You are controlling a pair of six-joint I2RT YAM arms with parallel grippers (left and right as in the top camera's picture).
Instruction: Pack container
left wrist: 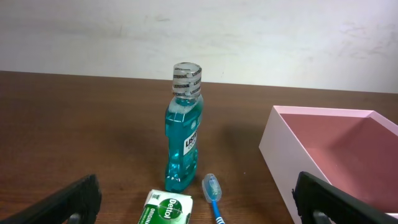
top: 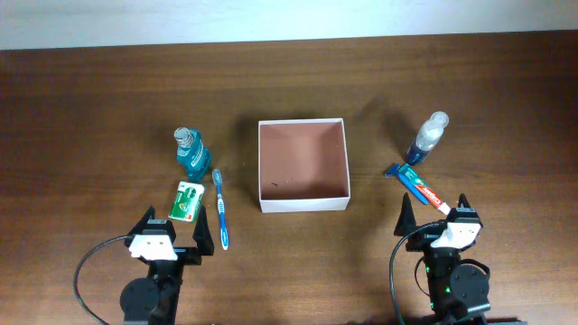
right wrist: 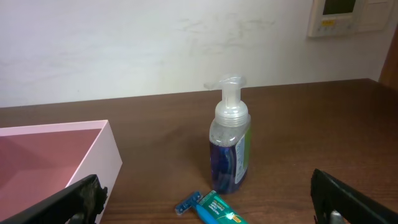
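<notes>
Open box (top: pixel 303 204) awaits packing
My left claw (top: pixel 176 227) and right claw (top: pixel 434 215) gape, released; it looks light and thin-walled, so pinch one rim.

Container (top: pixel 303 159) mid-table. To its left: mouthwash bottle (top: pixel 190 153), green soap pack (top: pixel 186 200), toothbrush (top: pixel 219 206). To its right: pump bottle (top: pixel 427 138), toothpaste tube (top: pixel 421 186). Left gripper (top: pixel 175 230) and right gripper (top: pixel 435 215) have jaws wide, holding nothing.
</notes>
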